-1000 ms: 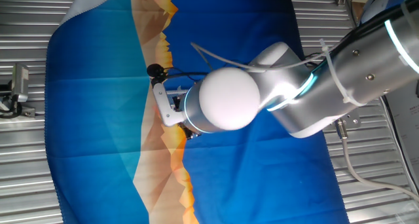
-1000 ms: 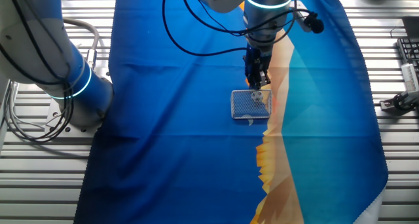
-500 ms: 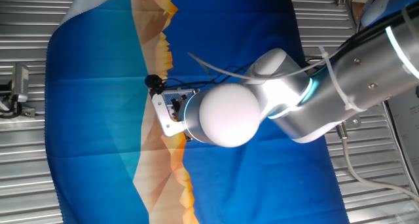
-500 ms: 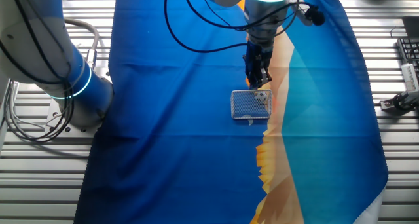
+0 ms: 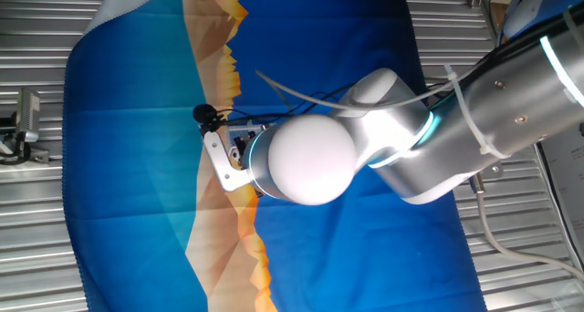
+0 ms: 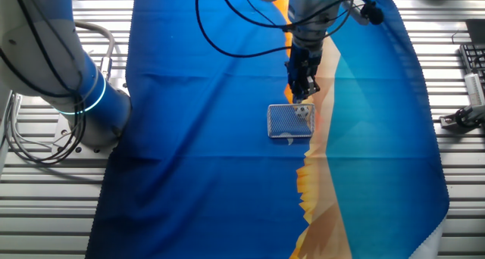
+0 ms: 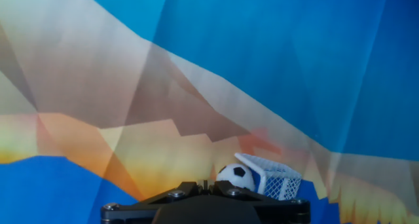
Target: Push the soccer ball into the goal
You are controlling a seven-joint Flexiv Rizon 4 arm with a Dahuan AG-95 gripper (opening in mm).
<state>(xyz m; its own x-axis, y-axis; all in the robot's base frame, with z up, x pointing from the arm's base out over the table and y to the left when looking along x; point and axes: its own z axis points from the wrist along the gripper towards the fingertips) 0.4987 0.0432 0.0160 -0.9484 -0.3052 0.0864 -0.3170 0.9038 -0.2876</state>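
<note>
Right now the soccer ball (image 7: pixel 236 177) sits at the mouth of the goal (image 7: pixel 273 177) — touching it, just past the gripper (image 6: pixel 301 95) (on the cloth (image 6: pixel 197 138)). The gripper is closed.

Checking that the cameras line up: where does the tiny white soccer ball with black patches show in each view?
One fixed view: not visible, hidden behind the arm.
The other fixed view: tiny white soccer ball with black patches, centre, in the small white mesh goal.
Hand view: bottom centre, at the goal's mouth.
Shared landmark: the blue-and-orange cloth.
</note>
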